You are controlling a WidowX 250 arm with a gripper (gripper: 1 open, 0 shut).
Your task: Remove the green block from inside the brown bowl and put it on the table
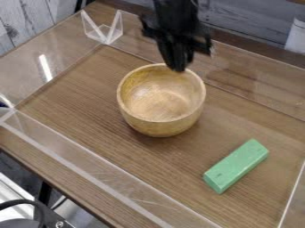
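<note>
Gripper [179, 61] is closed on nothing, hanging above the far rim of the brown bowl [161, 101]. Green block [234, 166] lies flat on the table [84, 98], well clear of the bowl, which looks empty; I'd call the task done.

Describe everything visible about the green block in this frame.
The green block is a small, bright green rectangular bar with flat faces and slightly darker sides; its material cannot be told. It lies flat on the wood-grain table, angled diagonally, to the lower right of the brown bowl and clear of it, near the clear acrylic wall on that side. Nothing but the tabletop touches it; the gripper is up over the bowl's far rim, holding nothing.
</note>
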